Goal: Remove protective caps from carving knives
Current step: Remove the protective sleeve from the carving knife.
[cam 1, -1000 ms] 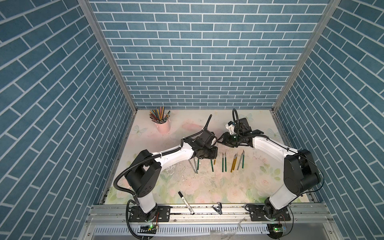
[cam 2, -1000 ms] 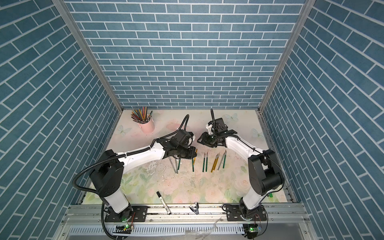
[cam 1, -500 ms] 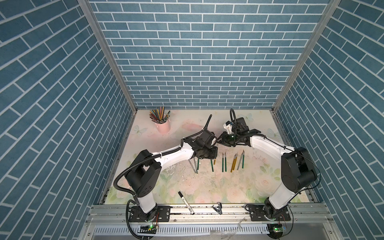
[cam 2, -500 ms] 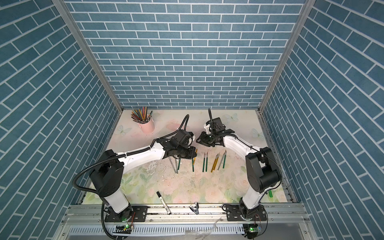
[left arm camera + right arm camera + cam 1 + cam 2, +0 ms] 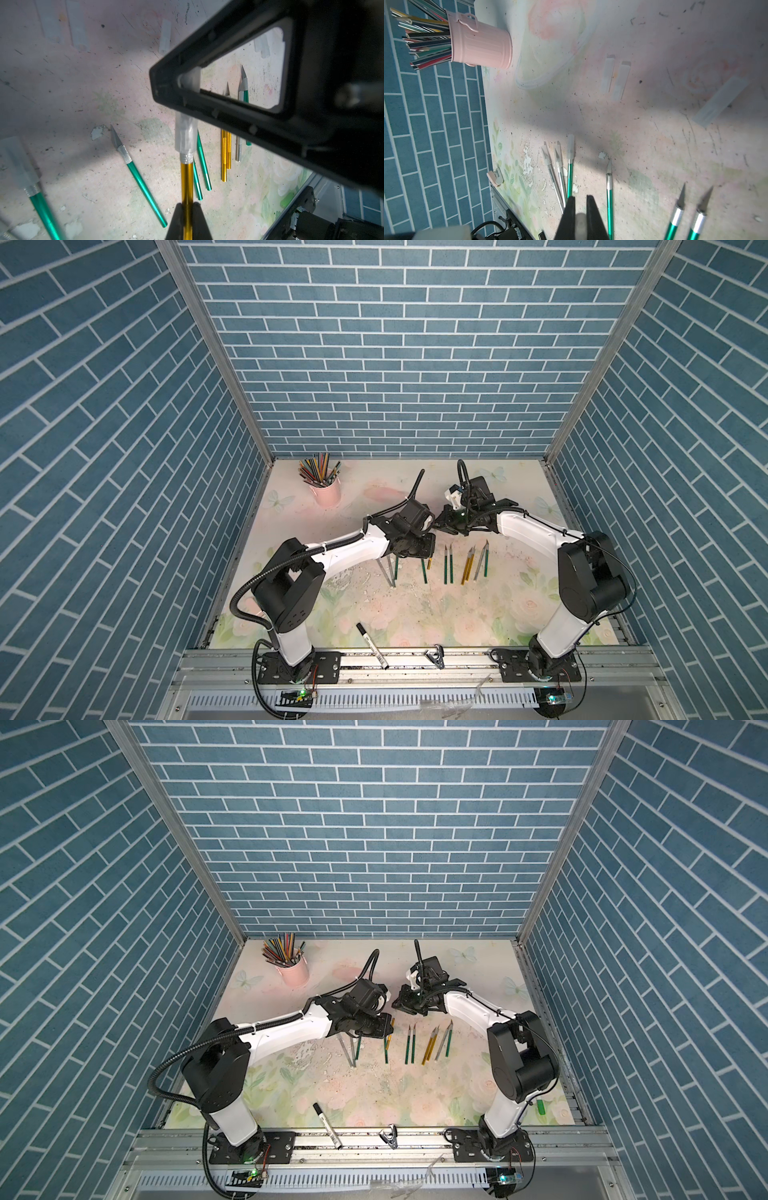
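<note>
Blue brick-pattern walls [image 5: 374, 364] close in a worn floral mat [image 5: 415, 614]. Nearest, a marker [image 5: 372, 640] lies across the mat's front edge and the rail [image 5: 623, 659]. A black clip [image 5: 434, 657] lies on the rail, and a small green thing [image 5: 540, 1106] sits by the right arm's base.

Mid-mat is the row of knives [image 5: 448, 568], points away from the rail. Three at its left end wear caps [image 5: 570, 148]; the others show bare blades.

At the row's far side the left gripper [image 5: 187, 204] is clamped tight on the gold knife [image 5: 186, 180], held clear of the mat. The cap [image 5: 185, 136] on its blade runs into the right gripper [image 5: 580, 202], whose jaws are pressed shut on its far end. In both top views the gripper bodies hide this grip and the row's left tips. In the left wrist view the right finger frame [image 5: 207, 49] blocks much of the mat.

Beyond lie loose caps [image 5: 608, 74], well apart from the knives. At the far left stands a pink cup [image 5: 328, 495] of pencils [image 5: 318, 470].
</note>
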Robot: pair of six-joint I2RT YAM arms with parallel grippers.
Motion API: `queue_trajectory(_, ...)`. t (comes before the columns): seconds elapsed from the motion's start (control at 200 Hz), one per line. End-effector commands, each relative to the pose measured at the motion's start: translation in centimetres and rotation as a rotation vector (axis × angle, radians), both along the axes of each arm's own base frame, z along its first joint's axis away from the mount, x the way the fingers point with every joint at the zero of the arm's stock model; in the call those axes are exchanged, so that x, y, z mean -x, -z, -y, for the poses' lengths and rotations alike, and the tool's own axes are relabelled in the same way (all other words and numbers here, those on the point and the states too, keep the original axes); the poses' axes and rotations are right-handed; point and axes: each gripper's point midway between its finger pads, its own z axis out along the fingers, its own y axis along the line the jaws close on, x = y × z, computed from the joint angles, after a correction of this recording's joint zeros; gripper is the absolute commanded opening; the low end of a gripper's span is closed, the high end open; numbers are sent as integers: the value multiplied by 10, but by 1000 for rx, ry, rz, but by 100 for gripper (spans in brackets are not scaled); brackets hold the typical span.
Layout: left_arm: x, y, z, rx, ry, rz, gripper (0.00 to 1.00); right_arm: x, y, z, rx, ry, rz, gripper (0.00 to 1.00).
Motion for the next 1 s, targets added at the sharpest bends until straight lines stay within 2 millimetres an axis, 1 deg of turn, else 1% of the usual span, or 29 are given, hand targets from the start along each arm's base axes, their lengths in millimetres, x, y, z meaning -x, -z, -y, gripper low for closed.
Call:
queue_trajectory(0.0,-5,1,1,-18,3,14,1,-3,-2,-7,-16,-4,-5,5)
queue_trajectory(0.125,-3,4,-4,-41,4,14,1,-9,-4,-8,-16,-4,4,4)
queue_trajectory(0.15,-3,5,-5,-46,5,12,1,-10,-4,-8,-16,-4,6,0)
queue_trajectory(0.445,6,17,-17,-105,11,-13,1,-31,-11,-7,-25,17,30,0)
queue_trajectory(0.61,10,20,-24,-120,6,-18,1,-49,-13,-2,-19,30,45,0)
queue_trajectory(0.74,12,21,-30,-138,-4,-16,1,-66,-13,6,-14,52,56,0)
queue_trajectory(0.85,13,22,-37,-151,-21,-10,1,-78,-7,15,26,64,60,0)
queue_trajectory(0.995,14,23,-45,-171,-47,-9,1,-88,10,24,84,63,46,0)
